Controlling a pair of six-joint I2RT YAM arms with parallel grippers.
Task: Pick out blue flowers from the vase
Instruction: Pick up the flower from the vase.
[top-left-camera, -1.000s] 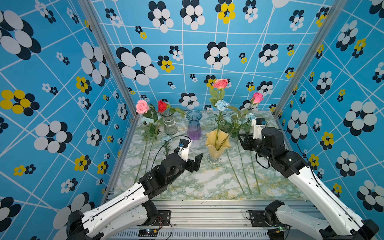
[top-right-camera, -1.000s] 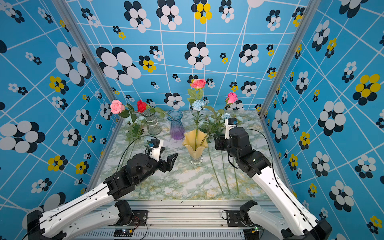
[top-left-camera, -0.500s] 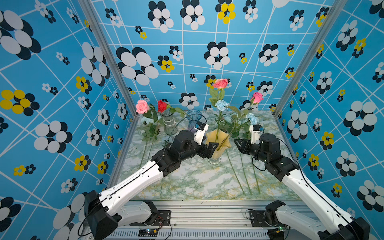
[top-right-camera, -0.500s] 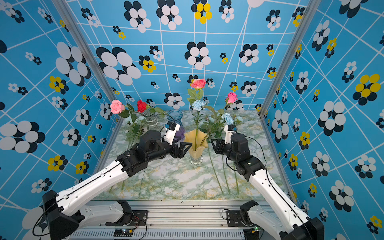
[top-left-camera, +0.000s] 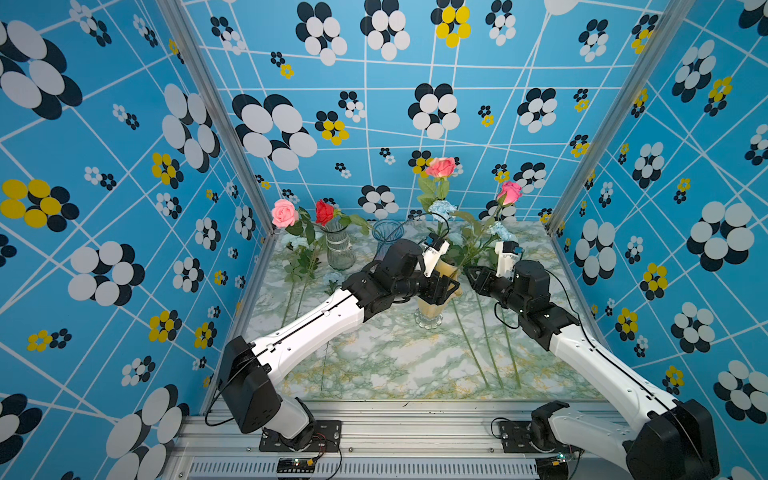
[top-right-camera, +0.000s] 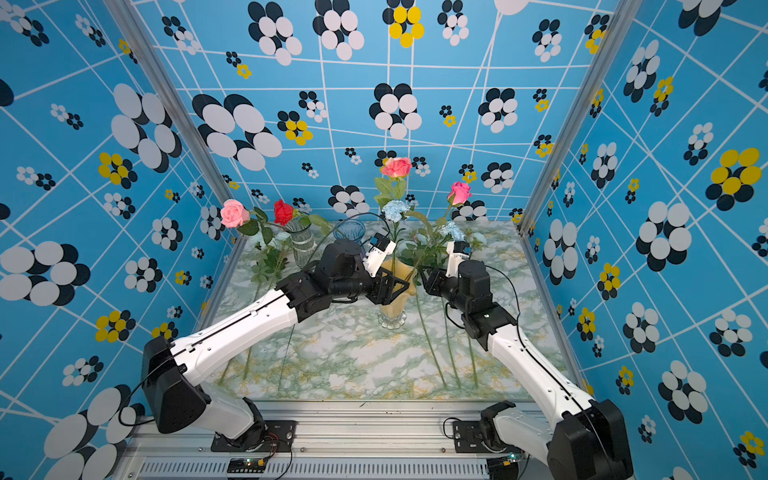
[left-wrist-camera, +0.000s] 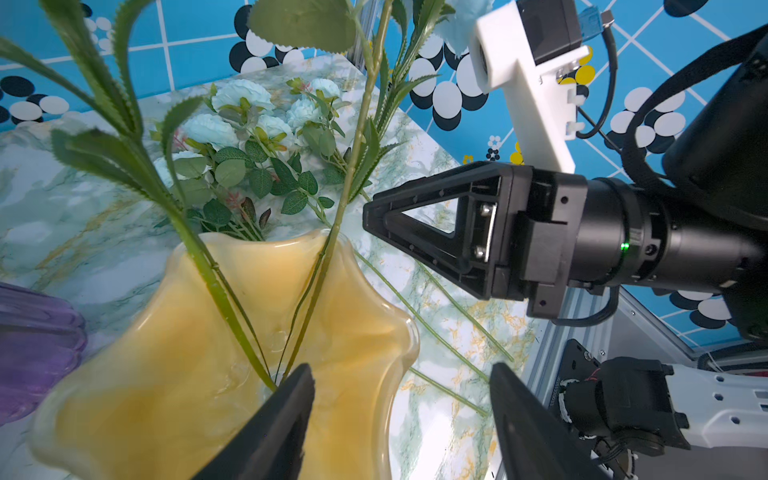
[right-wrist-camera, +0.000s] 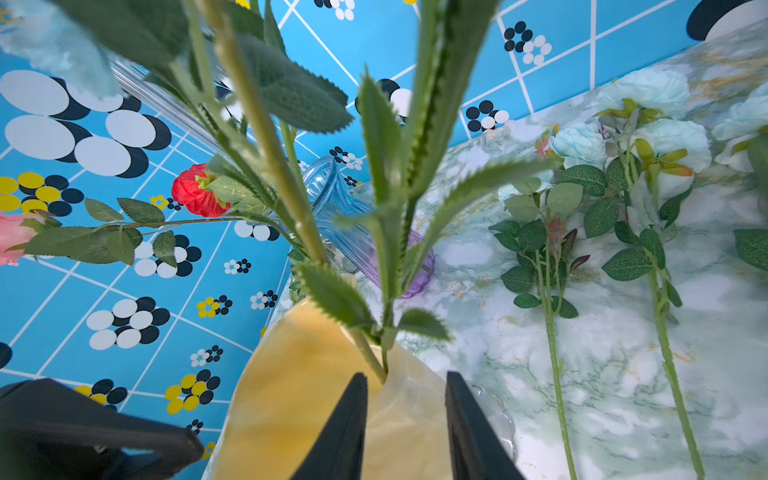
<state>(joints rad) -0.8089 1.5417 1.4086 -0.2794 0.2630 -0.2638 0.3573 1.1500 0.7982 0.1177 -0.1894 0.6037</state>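
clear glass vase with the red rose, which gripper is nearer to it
Left. The left gripper is at the yellow vase's front rim. The right gripper is on the yellow vase's side facing away from the clear glass vase, so it is farther off.

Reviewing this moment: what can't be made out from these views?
- Stem ends: hidden inside the opaque yellow vase, all views.
- Left gripper: left wrist view cannot show whether its finger touches the vase.
- Right gripper: right wrist view cannot show whether a stem sits between its jaws.
- Blue bloom: blurred, cut by the right wrist view's edge.
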